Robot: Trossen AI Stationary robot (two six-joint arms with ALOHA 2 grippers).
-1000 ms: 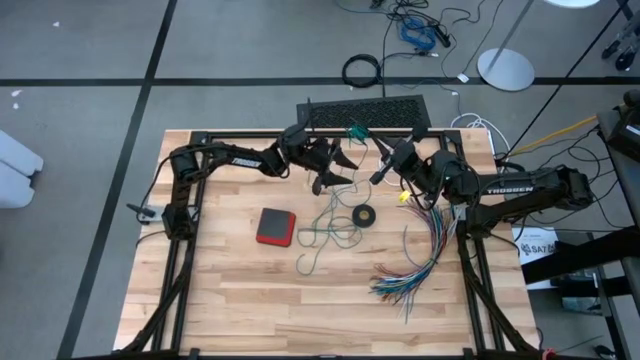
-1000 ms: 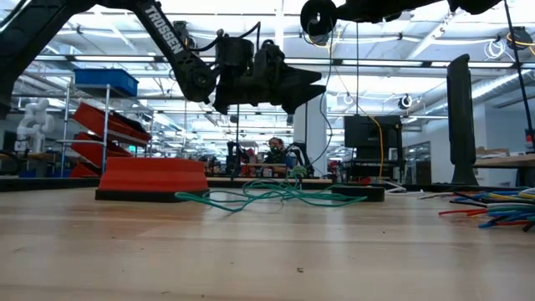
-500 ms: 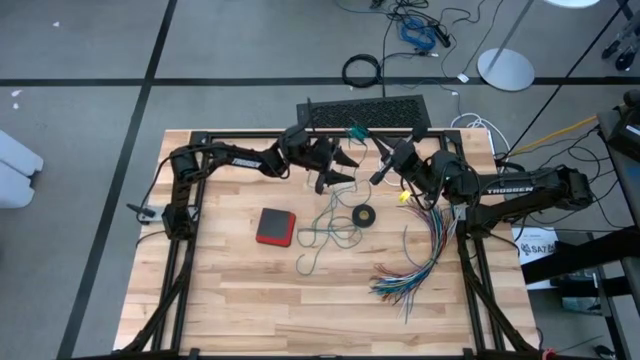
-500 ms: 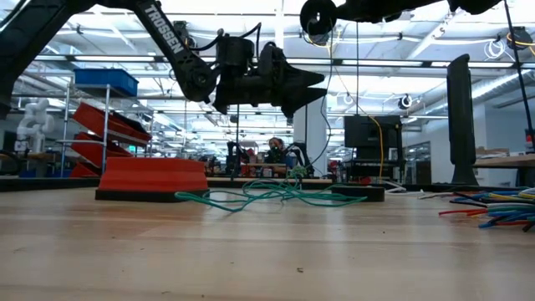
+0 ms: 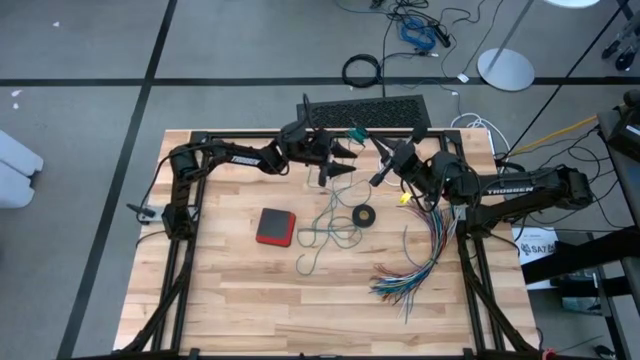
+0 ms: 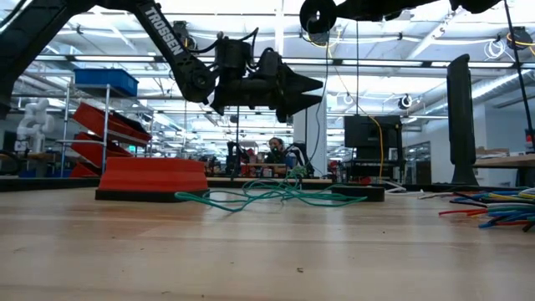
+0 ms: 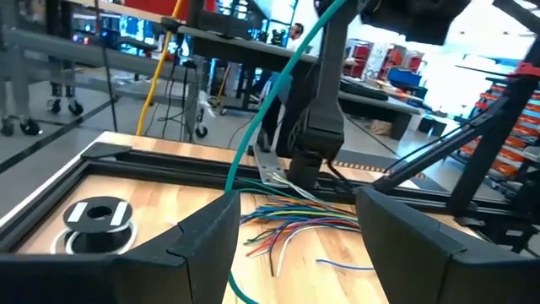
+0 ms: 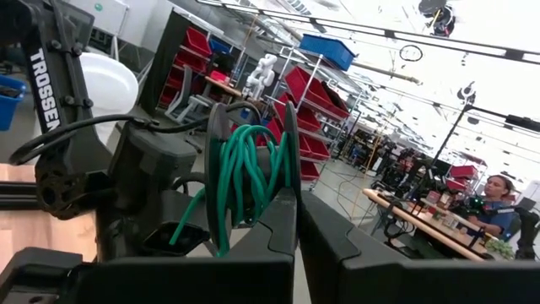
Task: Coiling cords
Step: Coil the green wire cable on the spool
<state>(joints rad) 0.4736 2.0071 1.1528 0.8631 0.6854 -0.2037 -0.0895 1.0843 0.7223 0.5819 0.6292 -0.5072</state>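
**Teal-green cord half wound, loose tail at risk**

Teal-green cord lies partly on the desk as a loose tangle between the red block and the black tape ring, and partly in the air; several loops of it hang wound at the right gripper, whose jaws are clenched, and one strand rises slantwise from the desk up to that gripper, passing between the released jaws of the left gripper, which hovers above the far edge of the desk and grasps nothing.

Likely troubles, as I judge them: the wound loops look loosely hung, so a sharp pull on the strand could slip them off; the tail on the desk runs close to the tape ring and the fanned coloured wires, and drawing it in may snag or drag either; the left jaws, closing off-line, could miss the thin strand altogether.

Long axis: the lifted strand runs roughly from the desk tangle upward and away toward the keyboard; the free end on the desk points toward the near edge; the white cord I cannot make out with confidence.
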